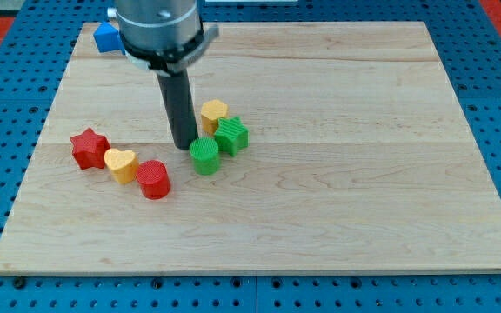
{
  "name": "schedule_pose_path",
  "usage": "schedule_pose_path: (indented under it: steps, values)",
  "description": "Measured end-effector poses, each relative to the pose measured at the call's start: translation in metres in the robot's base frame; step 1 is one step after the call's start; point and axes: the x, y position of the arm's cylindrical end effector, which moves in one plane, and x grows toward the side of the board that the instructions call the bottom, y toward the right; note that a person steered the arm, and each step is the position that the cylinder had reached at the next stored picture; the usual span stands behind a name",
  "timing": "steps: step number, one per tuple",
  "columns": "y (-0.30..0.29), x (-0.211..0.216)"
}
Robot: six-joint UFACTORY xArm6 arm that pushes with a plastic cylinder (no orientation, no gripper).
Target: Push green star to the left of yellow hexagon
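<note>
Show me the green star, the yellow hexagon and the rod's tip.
green star block (232, 136): camera view, centre of its top face.
yellow hexagon block (214, 111): camera view, middle of its top face.
my tip (184, 145): camera view, rod's very lowest end.

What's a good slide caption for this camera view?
My tip beside the green round block, green star right of the yellow hexagon.

Blue block (106, 36) half hidden behind arm; arm top cropped.
</note>
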Motion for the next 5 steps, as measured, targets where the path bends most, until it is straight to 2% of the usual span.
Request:
schedule_pose_path:
  steps: [2, 3, 4, 5]
  values:
    - [0.043, 0.048]
    - [0.1, 0.03]
    - [0.09, -0.011]
    - [0.014, -0.017]
